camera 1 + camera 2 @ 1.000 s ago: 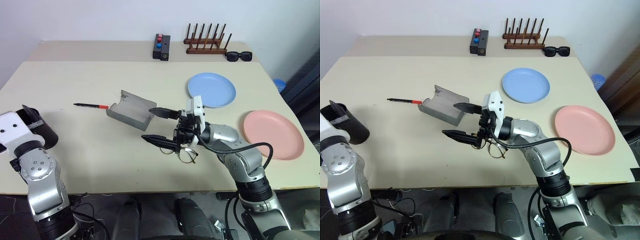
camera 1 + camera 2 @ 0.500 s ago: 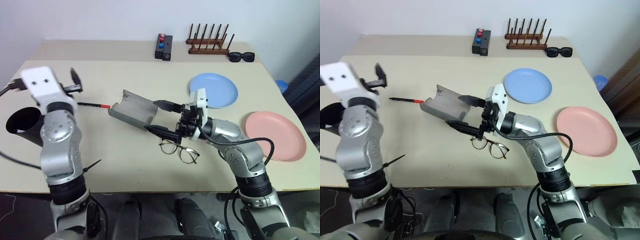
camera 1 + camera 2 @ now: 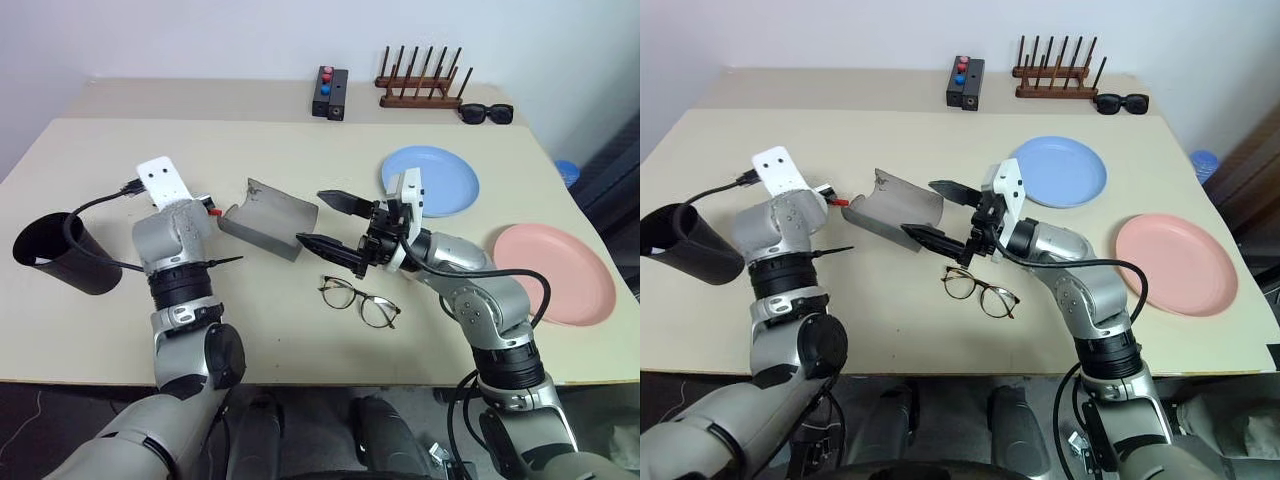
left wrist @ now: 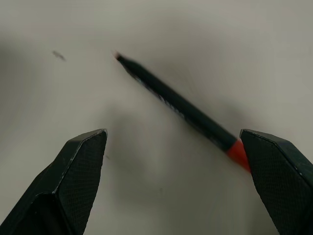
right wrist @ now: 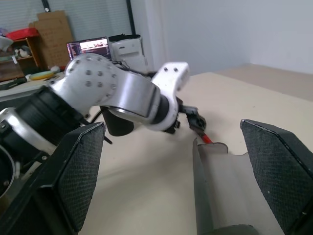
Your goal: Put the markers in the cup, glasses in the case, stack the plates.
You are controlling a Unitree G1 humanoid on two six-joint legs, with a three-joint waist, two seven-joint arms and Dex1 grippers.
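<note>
While both claws gape empty, left claw [image 4: 171, 147] straddles red-capped marker [image 4: 181, 105]; glasses [image 3: 360, 302] lie apart.

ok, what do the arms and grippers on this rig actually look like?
Both arms are silver-grey metal segments with black joint bands and loose black cables. Each ends in a white block at the wrist. The left gripper and right gripper each have two black tapered fingers with finely textured pads.
</note>
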